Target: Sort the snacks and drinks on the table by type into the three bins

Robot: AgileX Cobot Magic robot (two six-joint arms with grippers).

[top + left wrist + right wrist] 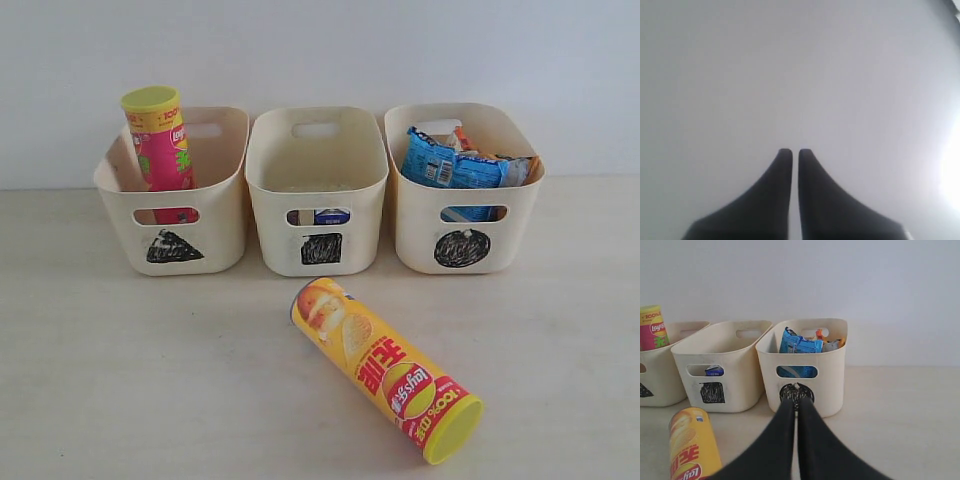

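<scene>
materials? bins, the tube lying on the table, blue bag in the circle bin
Bins: likely moulded plastic, cream, satin; rounded corners, cut-out handle slots. Tube: probably printed cardboard, slight gloss; lid looks plastic. Blue bag: thin shiny film, judging by creases and highlights.

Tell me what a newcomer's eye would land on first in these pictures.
The yellow-red chip tube grabs the eye first: it lies on its side on the table, in front of the middle bin. Next, the pink tube stands in the left bin, poking well above its rim, and a blue crinkly bag sits in the right bin.
</scene>
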